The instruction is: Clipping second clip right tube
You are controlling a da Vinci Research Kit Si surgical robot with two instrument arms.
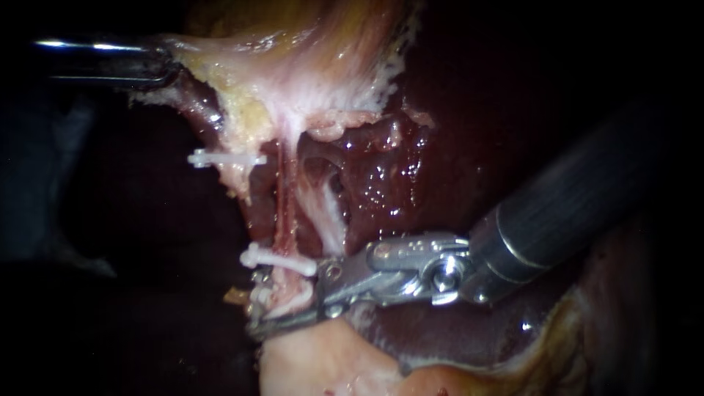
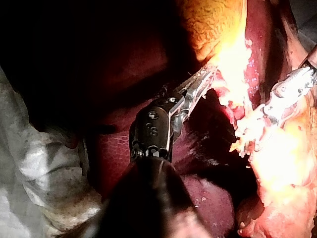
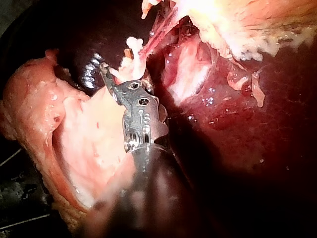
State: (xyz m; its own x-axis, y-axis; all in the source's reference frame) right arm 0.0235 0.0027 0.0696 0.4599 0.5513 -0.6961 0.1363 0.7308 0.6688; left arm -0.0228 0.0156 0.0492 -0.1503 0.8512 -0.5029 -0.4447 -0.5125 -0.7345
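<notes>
Your left instrument (image 1: 170, 67) lay over the upper edge of the liver (image 1: 411, 176). Its jaws were closed on a pale, fatty fold of the gallbladder (image 1: 315, 66). Their tips were buried in that tissue, which drew to a point at the shaft.

From under the fold a thin reddish tube (image 1: 284, 202) ran down across the dark liver, with a paler strand just beside it. Two white clips showed along it. The upper clip (image 1: 227, 158) sat at the edge of the fold, by the tube's upper end. The lower clip (image 1: 282, 262) crossed the tube well apart from the first, near its lower end.

Your right instrument (image 1: 282, 301) came in across the liver's lower edge. Its jaws were set around the tube just under the lower clip, one on each side. They stood somewhat apart, yet both pressed on the tissue that filled the gap between them. Whether a clip lay inside those jaws could not be told.

A pale tissue mass (image 1: 315, 359) lay under the right instrument's jaws, touching the lower one. In the right wrist view the same mass spread beside the shaft. In the left wrist view a crumpled white cloth (image 2: 44, 168) lay beside the left instrument's shaft, at the liver's far edge.
</notes>
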